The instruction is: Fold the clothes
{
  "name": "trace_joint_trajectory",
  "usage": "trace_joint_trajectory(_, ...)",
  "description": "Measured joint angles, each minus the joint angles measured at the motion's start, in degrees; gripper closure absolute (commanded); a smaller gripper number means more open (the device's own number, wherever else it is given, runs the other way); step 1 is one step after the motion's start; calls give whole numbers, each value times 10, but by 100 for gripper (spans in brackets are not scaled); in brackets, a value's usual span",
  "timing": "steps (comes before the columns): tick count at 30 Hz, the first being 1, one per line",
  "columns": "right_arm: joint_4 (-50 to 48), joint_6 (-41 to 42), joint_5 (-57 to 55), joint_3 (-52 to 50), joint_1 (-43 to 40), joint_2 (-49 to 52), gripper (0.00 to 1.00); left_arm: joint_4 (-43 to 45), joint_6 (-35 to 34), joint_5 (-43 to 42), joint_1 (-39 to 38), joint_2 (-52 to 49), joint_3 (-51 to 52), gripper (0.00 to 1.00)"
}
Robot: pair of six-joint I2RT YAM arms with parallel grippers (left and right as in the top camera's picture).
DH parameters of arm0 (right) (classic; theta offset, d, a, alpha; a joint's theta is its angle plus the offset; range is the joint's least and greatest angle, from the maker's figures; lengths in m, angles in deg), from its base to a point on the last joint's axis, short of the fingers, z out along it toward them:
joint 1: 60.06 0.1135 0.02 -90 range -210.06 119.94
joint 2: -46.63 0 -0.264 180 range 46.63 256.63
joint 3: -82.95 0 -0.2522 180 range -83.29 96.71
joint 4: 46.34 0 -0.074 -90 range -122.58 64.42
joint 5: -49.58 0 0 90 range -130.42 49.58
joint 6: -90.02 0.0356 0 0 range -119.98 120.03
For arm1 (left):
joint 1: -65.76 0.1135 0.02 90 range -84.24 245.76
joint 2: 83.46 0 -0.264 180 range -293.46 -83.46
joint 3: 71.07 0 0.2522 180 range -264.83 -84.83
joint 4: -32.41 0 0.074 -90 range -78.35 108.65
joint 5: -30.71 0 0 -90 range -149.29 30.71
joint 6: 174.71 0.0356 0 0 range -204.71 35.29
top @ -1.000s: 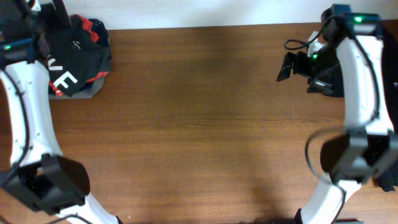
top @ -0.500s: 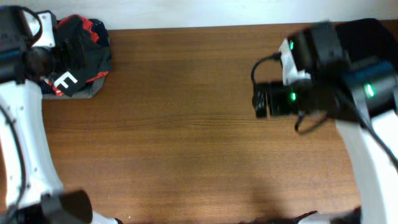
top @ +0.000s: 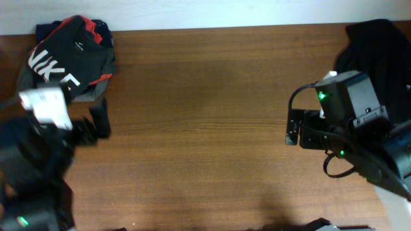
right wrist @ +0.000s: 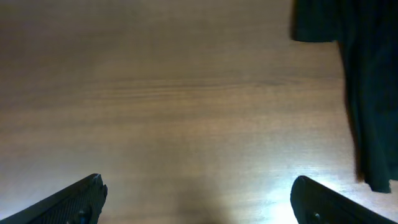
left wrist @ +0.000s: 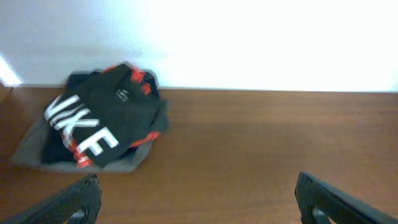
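Note:
A folded black T-shirt with white NIKE lettering [top: 64, 61] lies on top of a small stack at the table's back left corner, with red and grey cloth under it. It also shows in the left wrist view [left wrist: 93, 130]. A dark, crumpled garment [top: 379, 51] lies at the back right, and the right wrist view shows it too [right wrist: 367, 81]. My left gripper [top: 96, 123] is open and empty, just in front of the stack [left wrist: 199, 208]. My right gripper [top: 292, 129] is open and empty over bare wood, left of the dark garment [right wrist: 199, 208].
The brown wooden table [top: 205, 115] runs between the two piles. A white wall [left wrist: 249, 43] rises behind its back edge. The right arm's body [top: 353, 122] sits over the right side of the table.
Both arms have pulled back from the back corners toward the front. The left gripper has left the NIKE stack. The right gripper has moved away from the dark garment.

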Motion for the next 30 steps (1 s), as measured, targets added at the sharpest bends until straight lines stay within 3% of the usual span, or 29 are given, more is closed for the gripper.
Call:
trace_joint_trajectory(5,-132,13,-29,-166,0,-90,1,86,-9,-30,0,108,168,1)
trace_joint_trajectory(11,-280,17,-62,-348,0,-185,1,93,-13,-41,0,129,253,1)
trace_joint_trajectory(18,-313,17,-84,-371,0,-197,1,93,-13,-41,0,104,259,1)
trace_joint_trajectory(30,-319,16,-102,-372,0,-133,1,88,-13,-41,0,93,259,1)
